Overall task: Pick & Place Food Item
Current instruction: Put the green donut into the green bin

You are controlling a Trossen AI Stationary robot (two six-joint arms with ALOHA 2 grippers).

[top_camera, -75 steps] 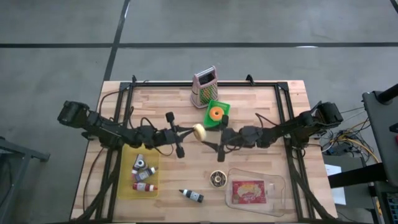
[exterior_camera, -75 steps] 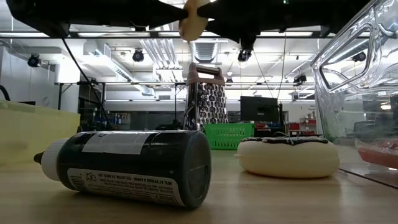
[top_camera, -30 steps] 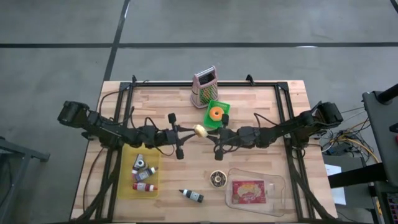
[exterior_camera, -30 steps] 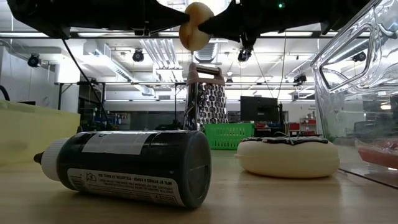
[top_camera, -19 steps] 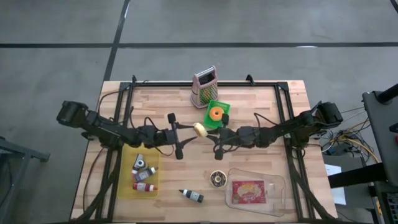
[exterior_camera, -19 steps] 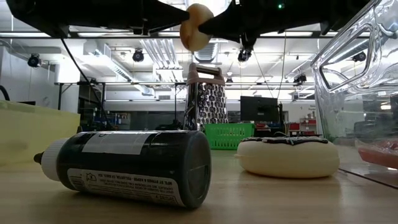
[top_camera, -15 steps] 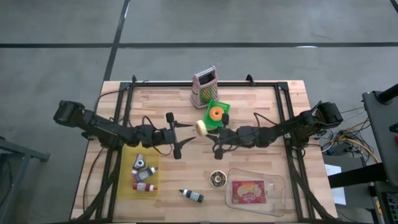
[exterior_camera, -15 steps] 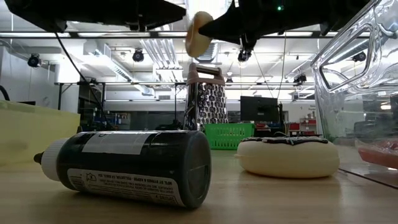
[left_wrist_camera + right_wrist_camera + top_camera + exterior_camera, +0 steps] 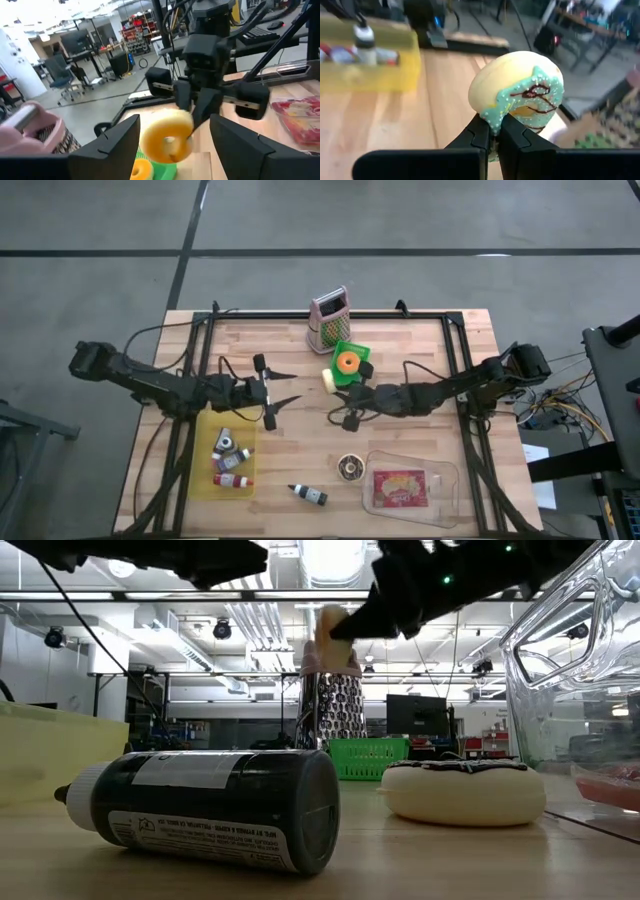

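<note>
A pale yellow donut with green icing (image 9: 327, 380) hangs above the table's middle, held by my right gripper (image 9: 336, 384), which comes in from the table's right. The donut also shows in the low view (image 9: 336, 632), the left wrist view (image 9: 167, 133) and the right wrist view (image 9: 517, 92). My left gripper (image 9: 293, 388) stands open just to the donut's left, with a gap between it and the donut and nothing between its fingers. My right gripper pinches the donut's rim (image 9: 495, 122) between its two fingertips (image 9: 479, 134), which stand close together. The fingers reach in nearly level from the table's right. The donut stands on edge beyond the fingertips, lifted clear of the table.
A metal grater (image 9: 329, 320) and a green basket with an orange item (image 9: 347, 363) stand at the far middle. A yellow tray of small bottles (image 9: 228, 458), a dark bottle (image 9: 309, 495), a chocolate-iced donut (image 9: 350, 468) and a clear container with a red packet (image 9: 408, 488) lie along the near side.
My left gripper has opened, let go of the donut and drawn back toward the table's left edge. The donut is now in my right gripper, which has tipped a little downward; the donut has shifted slightly toward the far right and hangs lower.
</note>
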